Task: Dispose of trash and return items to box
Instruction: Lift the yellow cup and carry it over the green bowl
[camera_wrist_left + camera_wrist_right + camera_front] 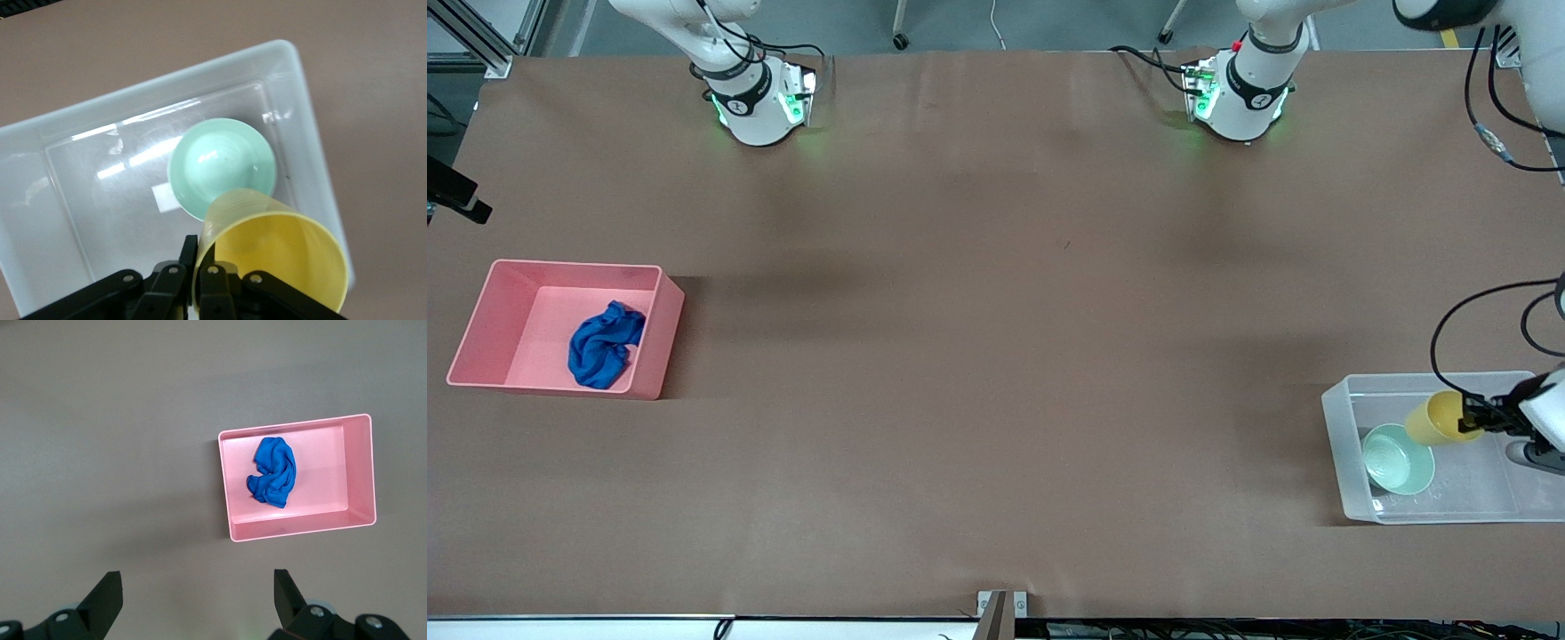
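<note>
1. The left gripper (1469, 420) pinches the rim of the yellow cup (1437, 418), holding it tilted above the clear box (1343, 444) at the left arm's end of the table.
2. The mint bowl (222, 165) lies in the box directly below the cup's base; the cup's long axis slants down toward it.
3. Only the left wrist view shows the white label (163, 198) beside the bowl.
4. The right gripper (197, 600), spread wide and empty, waits high above the table; the front view shows it only in part, at the left edge, with the blue rag (272, 472) lying in the pink bin (360, 470) well apart from it.

brown table (996, 373); grey floor (1049, 22)
</note>
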{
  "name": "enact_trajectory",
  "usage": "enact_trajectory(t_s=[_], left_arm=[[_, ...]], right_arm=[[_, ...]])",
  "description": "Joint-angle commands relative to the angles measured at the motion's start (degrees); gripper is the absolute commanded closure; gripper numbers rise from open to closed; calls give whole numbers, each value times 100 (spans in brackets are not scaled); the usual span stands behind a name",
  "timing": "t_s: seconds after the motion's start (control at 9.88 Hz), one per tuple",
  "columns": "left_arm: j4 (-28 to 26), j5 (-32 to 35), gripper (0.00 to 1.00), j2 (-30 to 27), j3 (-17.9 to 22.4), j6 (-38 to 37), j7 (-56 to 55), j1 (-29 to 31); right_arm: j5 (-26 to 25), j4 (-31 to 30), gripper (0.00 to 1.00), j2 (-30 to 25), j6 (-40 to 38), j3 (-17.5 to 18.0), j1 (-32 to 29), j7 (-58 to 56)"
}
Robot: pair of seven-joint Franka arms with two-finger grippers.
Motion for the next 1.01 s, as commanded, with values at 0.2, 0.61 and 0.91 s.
enact_trajectory(t_s=[0.2,0.61,0.91], left_arm=[[368,97,99,871,288,661,17,-76],[263,45,98,960,280,794,-263,-111],[192,-79,91,1065,271,803,-290,-138]], right_arm=[[-50,-156,0,-164,7,34,-32,-47],[-50,-156,0,-164,7,34,-32,-47],[-50,-156,0,-164,16,34,-32,-47]])
